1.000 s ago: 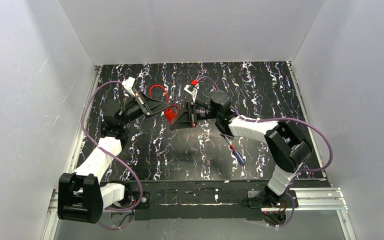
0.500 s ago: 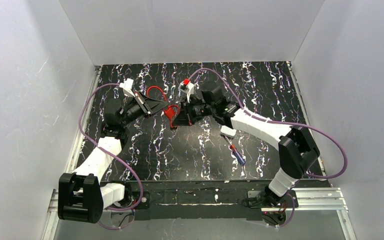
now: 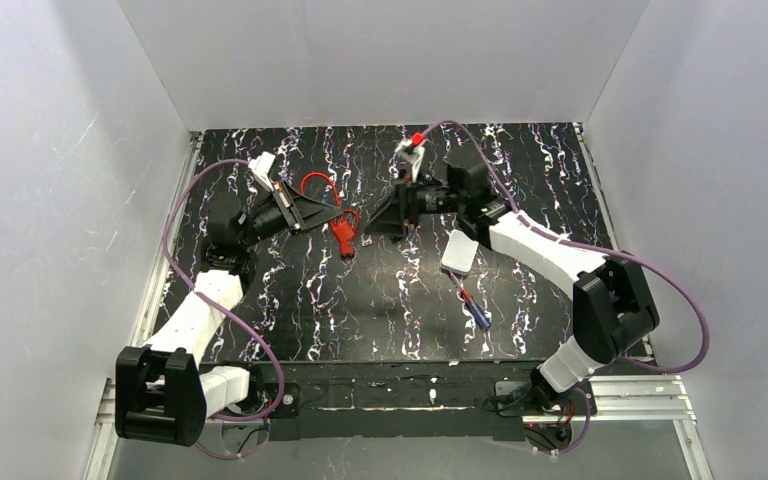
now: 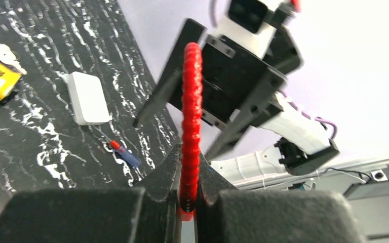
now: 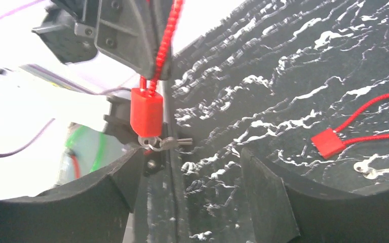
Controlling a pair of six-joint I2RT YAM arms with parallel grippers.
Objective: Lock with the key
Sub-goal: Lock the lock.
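Top external: left gripper (image 3: 332,212) holds a red padlock (image 3: 343,235) above the middle of the bench (image 3: 520,170), with the right gripper (image 3: 380,224) just beside it and not touching; a white box (image 3: 459,250) and a screwdriver (image 3: 475,308) lie nearer the right arm. Left wrist: jaws pinched tight on the red cable (image 4: 191,101), right jaws spread wide behind it. Right wrist: jaws wide, nothing between them, padlock body hanging from the cable with a key (image 5: 166,143) in its underside; a second red lock (image 5: 327,143) and a loose key (image 5: 370,169) lie on the bench.
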